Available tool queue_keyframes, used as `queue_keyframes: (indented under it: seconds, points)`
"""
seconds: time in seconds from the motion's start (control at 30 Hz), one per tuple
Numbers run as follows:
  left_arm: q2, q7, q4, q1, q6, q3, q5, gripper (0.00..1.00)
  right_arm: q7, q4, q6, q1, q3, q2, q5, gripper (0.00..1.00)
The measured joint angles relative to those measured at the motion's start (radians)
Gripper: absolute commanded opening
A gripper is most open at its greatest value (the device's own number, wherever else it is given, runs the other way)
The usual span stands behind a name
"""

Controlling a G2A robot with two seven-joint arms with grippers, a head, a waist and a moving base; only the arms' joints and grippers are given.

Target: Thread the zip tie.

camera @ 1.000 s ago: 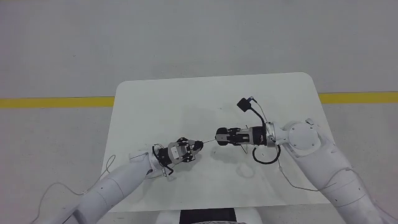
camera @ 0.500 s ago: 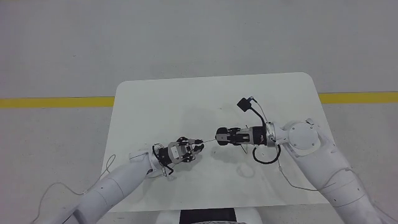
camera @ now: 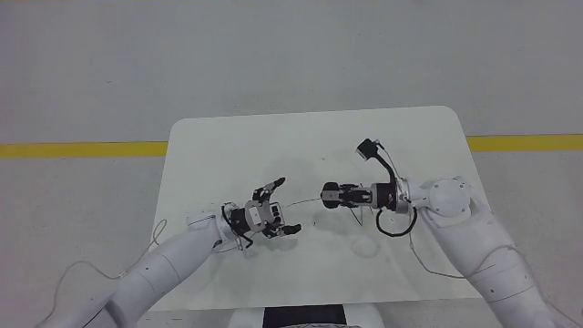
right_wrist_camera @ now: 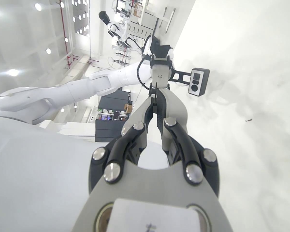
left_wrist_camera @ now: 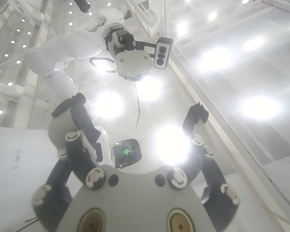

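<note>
Right pincer [camera: 325,193]: clamped on zip tie [camera: 308,201] | left pincer [camera: 281,208]: wide, empty, beside tie's tip | judged light, whippy; grip near tip

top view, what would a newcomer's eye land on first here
Two grippers meet nose to nose above the middle of the white table. The right gripper is shut on a thin dark zip tie that points straight at the left gripper. The left gripper's fingers are spread wide, and the tie's free end sits between them, touching neither.
</note>
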Motion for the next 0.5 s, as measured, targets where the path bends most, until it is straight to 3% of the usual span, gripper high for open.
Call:
queue_keyframes:
  seconds: [0.2, 0.3, 0.5]
  points:
    - [0.027, 0.083, -0.058, -0.032, 0.000, -0.021, 0.008, 1.00, 0.074, 0.096, 0.000, 0.012, 0.014, -0.013, 0.163, 0.00]
    - [0.028, 0.087, -0.061, -0.031, 0.000, -0.022, 0.010, 1.00, 0.089, 0.141, 0.000, 0.025, 0.012, -0.018, 0.206, 0.00]
    - [0.028, 0.086, -0.060, -0.031, 0.000, -0.022, 0.009, 1.00, 0.088, 0.143, 0.000, 0.026, 0.012, -0.018, 0.204, 0.00]
